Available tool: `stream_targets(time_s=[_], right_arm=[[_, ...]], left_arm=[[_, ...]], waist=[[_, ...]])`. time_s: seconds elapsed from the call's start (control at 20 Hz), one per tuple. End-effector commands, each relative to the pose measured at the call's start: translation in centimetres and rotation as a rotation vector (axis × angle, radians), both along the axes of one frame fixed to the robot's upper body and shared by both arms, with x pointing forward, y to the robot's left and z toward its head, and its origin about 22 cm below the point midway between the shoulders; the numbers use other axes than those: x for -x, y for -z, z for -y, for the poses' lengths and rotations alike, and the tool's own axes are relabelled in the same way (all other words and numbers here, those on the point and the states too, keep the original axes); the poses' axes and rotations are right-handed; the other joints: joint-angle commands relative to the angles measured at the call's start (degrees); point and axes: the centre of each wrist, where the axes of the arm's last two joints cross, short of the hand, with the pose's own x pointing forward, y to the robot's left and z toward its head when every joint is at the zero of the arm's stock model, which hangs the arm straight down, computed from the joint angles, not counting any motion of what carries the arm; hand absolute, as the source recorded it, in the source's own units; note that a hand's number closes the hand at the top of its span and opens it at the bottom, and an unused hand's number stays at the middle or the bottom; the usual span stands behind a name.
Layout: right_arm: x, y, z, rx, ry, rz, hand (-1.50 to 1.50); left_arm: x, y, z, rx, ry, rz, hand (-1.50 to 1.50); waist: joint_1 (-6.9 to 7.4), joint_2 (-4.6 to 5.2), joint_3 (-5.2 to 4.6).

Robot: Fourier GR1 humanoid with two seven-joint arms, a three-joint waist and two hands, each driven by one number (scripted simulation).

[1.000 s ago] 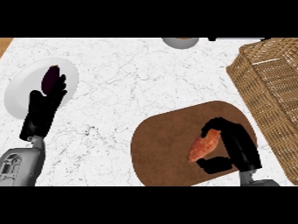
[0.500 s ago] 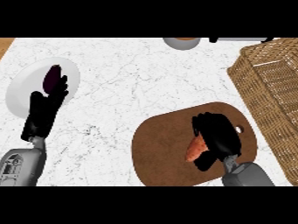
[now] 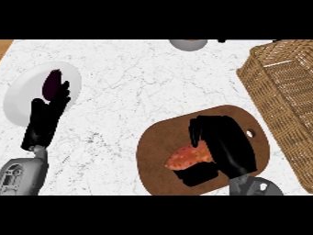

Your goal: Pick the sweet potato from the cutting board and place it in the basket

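Change: right hand (image 3: 225, 144) has closed in over the sweet potato (image 3: 188, 158) since half a second ago. The potato now shows further toward the left of the cutting board (image 3: 157, 147) and lies flatter.
Right hand: enters from the lower edge, palm down over the board. Its fingers (image 3: 197, 130) curl down past the potato's upper side and the thumb (image 3: 201, 176) sits dark beneath it, so it is grasping the sweet potato.
Sweet potato: orange, only its left part visible, the rest hidden under the palm. It is over the middle of the board; cannot tell whether it rests on the wood or is lifted.
Cutting board: brown and rounded, with a small hole near its right end. It lies on the white marbled counter (image 3: 138, 92).
Basket (image 3: 291, 101): woven, just right of the board, along the counter's right side.
Left hand (image 3: 42, 123): resting at the left, fingers straight and released, tips over the rim of a white plate (image 3: 22, 98).
Plate: carries a dark purple vegetable (image 3: 51, 82), just beyond the fingertips.
Far edge: grey bowl (image 3: 188, 44), cut off at the top.
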Motion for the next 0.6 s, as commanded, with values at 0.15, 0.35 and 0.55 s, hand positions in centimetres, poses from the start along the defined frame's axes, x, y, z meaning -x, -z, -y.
stream_targets(time_s=[0.15, 0.35, 0.55], right_arm=[[3.5, -8.6, 1.6, -0.348, 0.058, 0.137, 1.50], [4.1, -13.6, 2.3, -0.371, 0.118, 0.228, 1.50], [4.4, -18.1, 2.8, -0.414, 0.154, 0.244, 1.50]], left_arm=[[-0.1, -0.7, -0.6, -0.001, -0.019, -0.001, 0.00], [-0.3, 0.1, -0.4, -0.006, -0.001, 0.003, 0.00], [-1.2, -0.8, -0.1, 0.014, -0.007, -0.005, 0.00]], waist=[[-0.17, -0.13, 0.07], [0.08, 0.16, 0.02], [0.22, 0.13, 0.00]])
